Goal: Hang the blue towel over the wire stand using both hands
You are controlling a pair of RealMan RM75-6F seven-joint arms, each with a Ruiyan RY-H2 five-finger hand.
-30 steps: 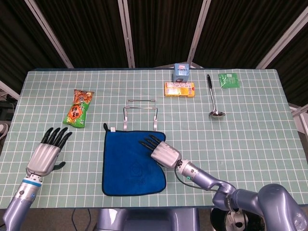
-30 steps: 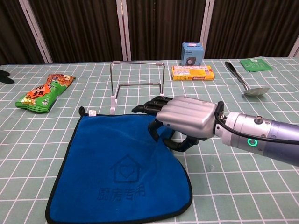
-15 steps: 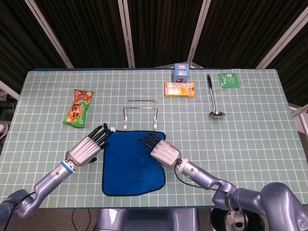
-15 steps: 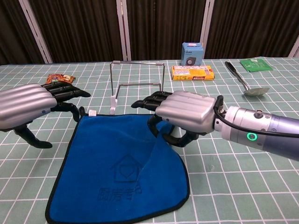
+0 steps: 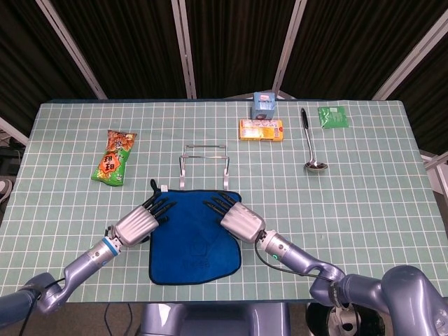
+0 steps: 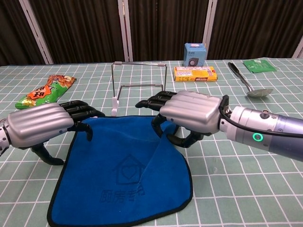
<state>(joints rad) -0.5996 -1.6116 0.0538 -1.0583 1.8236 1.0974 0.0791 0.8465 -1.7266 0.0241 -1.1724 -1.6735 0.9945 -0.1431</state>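
my left hand [image 6: 40,125] hovers spread over the blue towel [image 6: 124,172]; right hand [image 6: 189,116] pinches its corner. an uneven lift could topple the wire stand [image 6: 138,85].

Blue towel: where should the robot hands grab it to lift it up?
Probably the two far corners of the blue towel, nearest the wire stand. It lies flat, so each corner could be pinched from above, the left robot hand and right robot hand on their own sides.

Left hand [image 5: 138,225] and right hand [image 5: 238,218] side by side, palms down (dark fingers [image 6: 152,101] half-curled forward), arms angled inward.
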